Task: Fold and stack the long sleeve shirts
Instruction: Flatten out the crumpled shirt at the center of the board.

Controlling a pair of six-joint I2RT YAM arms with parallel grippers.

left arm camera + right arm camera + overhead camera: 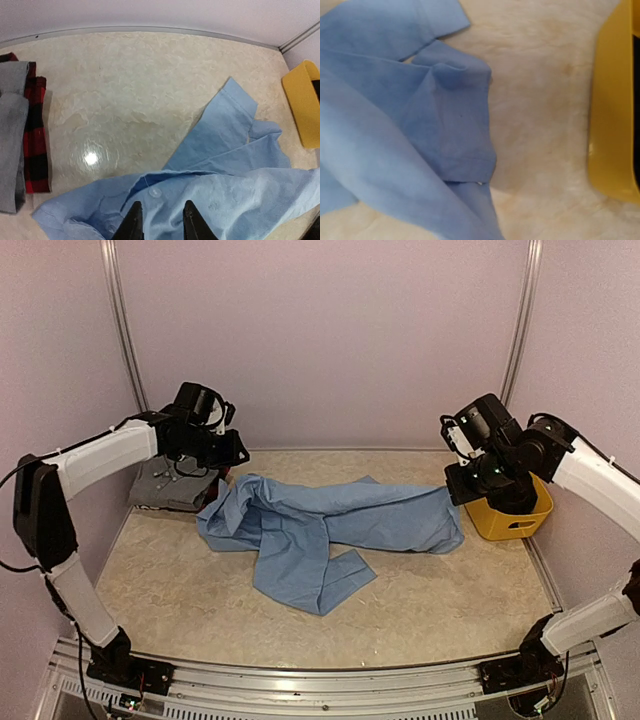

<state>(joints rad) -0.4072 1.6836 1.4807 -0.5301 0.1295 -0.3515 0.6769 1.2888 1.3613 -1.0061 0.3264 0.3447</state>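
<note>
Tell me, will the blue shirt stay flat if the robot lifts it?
Probably not: the light blue shirt lies crumpled in soft folds, so it would likely droop. It looks thin, so probably light. Sleeves may drag on the table.

The blue shirt [330,525] is thin, matt cloth, soft and creased, with a small glossy pale button [154,192]. The grey shirt [10,145] is matt cloth too, and the plaid shirt [35,150] is a matt red-and-black weave. The table [420,600] is smooth, marbled beige, with enough sheen to mirror a lamp. The basket [505,525] is smooth yellow plastic, slightly glossy. The arms [100,455] have smooth white and black shells.
</note>
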